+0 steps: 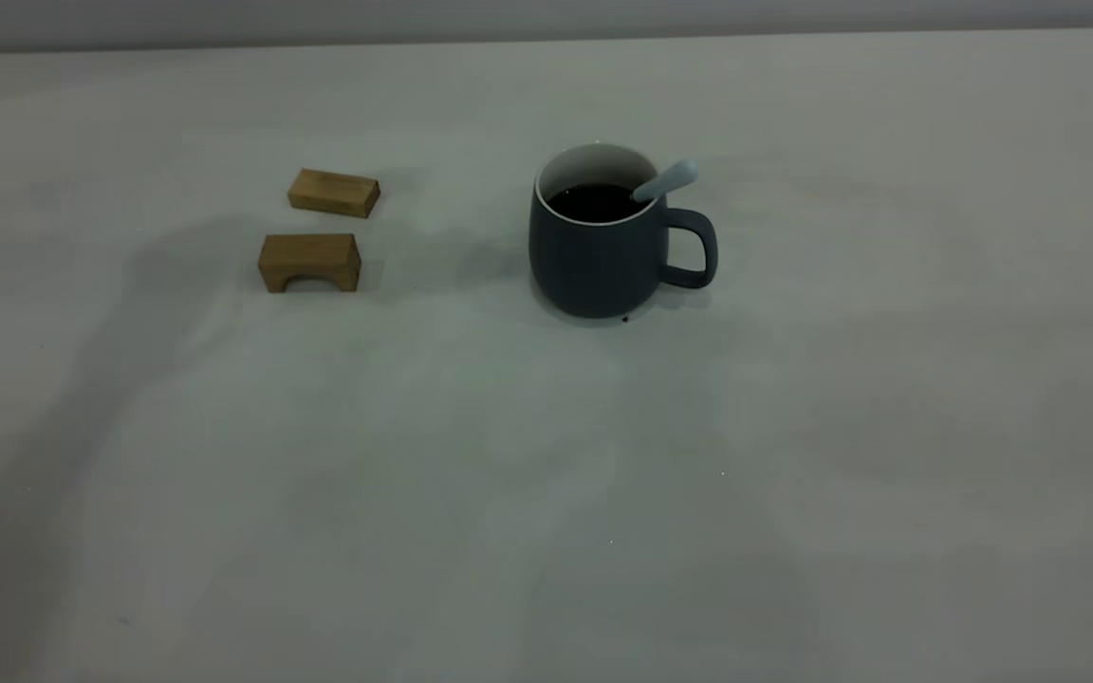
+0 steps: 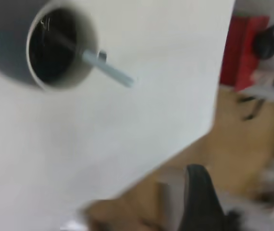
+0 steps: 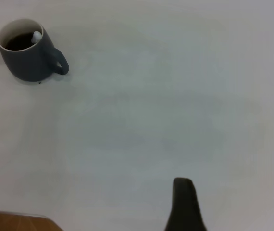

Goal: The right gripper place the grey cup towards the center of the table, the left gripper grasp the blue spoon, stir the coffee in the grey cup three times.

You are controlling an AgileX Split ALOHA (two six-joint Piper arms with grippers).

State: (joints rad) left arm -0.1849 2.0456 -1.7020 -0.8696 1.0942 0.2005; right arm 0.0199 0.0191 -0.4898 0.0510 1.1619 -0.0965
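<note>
The grey cup (image 1: 599,249) stands upright nearer the table's (image 1: 546,493) far edge, handle toward the right edge, holding coffee (image 1: 596,201). The blue spoon (image 1: 665,180) rests in it, unheld, handle slanting up over the handle-side rim. Two wooden blocks (image 1: 319,228) lie toward the left edge; both grippers are open.

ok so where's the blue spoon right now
In the exterior view the blue spoon stands in the grey cup near the table's middle, its handle leaning over the rim on the handle side, bowl down in the coffee.
</note>
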